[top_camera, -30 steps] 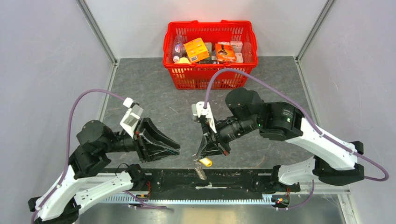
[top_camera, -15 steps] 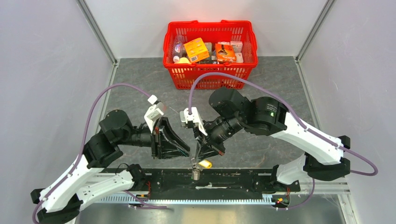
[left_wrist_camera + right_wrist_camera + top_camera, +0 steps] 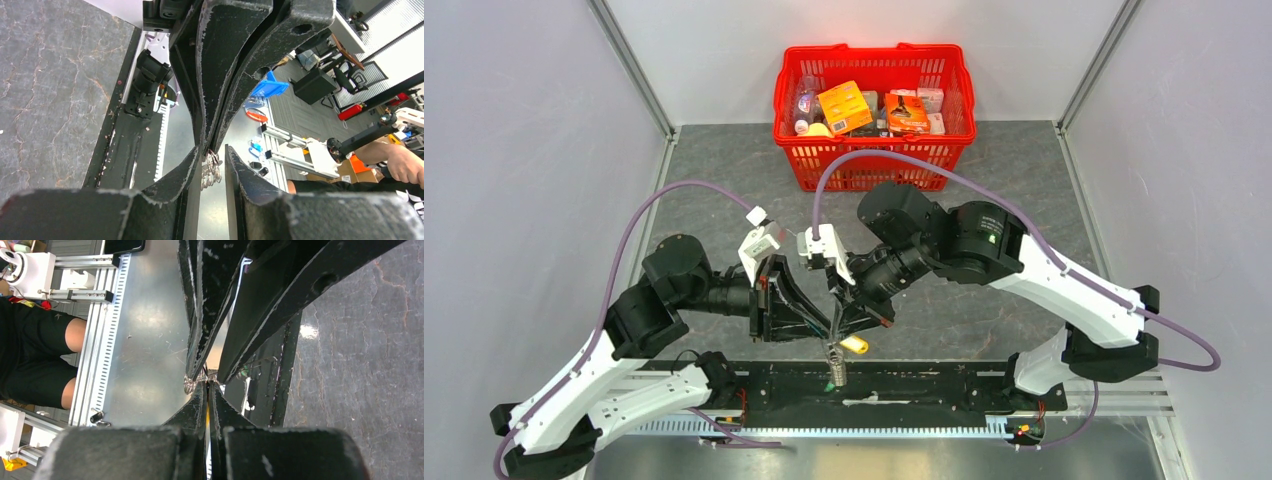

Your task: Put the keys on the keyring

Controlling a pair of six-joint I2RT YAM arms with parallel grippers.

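Two arms' near edge: keyring [image 3: 834, 365] hangs over the black base rail [image 3: 944, 385].
Right gripper [image 3: 207, 386]: pressed together, pinching the yellow key [image 3: 856, 345] above the keyring.
Left gripper [image 3: 212, 150]: slightly spread, fingers flanking the keyring.
Beyond: open grey table [image 3: 724, 190].
Far edge: red basket [image 3: 874, 160], well apart.

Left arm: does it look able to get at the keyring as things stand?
Probably yes. The keyring hangs at the right gripper's shut fingertips, in the gap between the left gripper's open fingers, with nothing between. Clearance is tight, though: closing may also catch the right fingertips.
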